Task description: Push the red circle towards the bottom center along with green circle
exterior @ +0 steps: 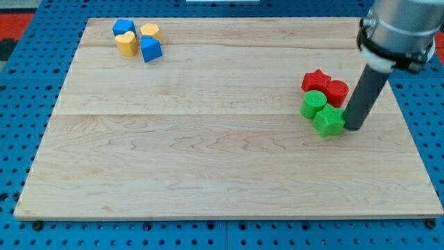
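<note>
here, at the view's right on the wooden board (pixel 208 160), my tip (pixel 353 128), a bare rod gripping nothing, touches the green star (pixel 329 121), with the green circle (pixel 313 103) and red circle (pixel 337 91) clustered beside it.

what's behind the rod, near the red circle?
My tip sits right of the green star. The rod covers board beside the red circle; anything there is hidden.
</note>
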